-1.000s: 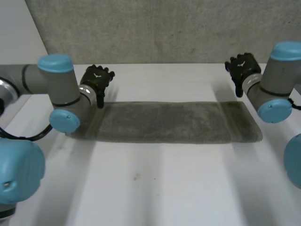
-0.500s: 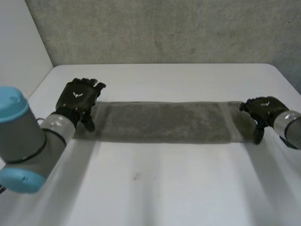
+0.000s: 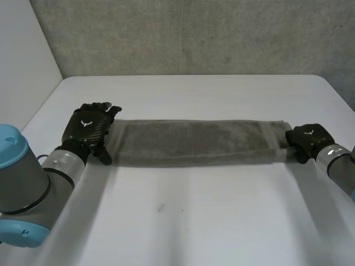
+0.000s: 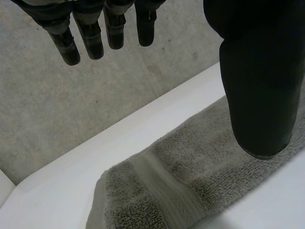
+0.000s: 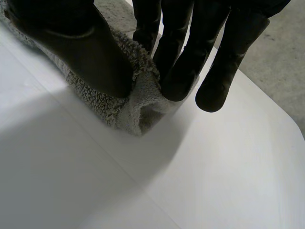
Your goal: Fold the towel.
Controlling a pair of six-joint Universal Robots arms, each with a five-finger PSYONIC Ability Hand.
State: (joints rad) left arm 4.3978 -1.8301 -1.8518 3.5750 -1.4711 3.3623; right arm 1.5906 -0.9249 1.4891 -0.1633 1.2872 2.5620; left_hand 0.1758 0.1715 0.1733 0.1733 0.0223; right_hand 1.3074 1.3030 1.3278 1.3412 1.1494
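Observation:
A grey towel [image 3: 194,143], folded into a long narrow strip, lies across the white table [image 3: 194,221]. My left hand [image 3: 89,128] hovers over the strip's left end with fingers [image 4: 90,38] straight and thumb [image 4: 259,95] spread; the towel's end [image 4: 157,191] lies below them, untouched. My right hand [image 3: 308,139] is at the strip's right end. There the thumb [image 5: 81,52] and fingers [image 5: 183,67] pinch the towel's end [image 5: 136,107] between them.
A grey wall [image 3: 188,33] runs behind the table's far edge. Bare table lies in front of the towel and behind it. The left arm [image 3: 28,188] reaches in from the near left corner.
The right arm swung down to the towel's right end. The right hand moved onto the right end and closed its fingers on it. The left hand stayed over the left end, still spread.

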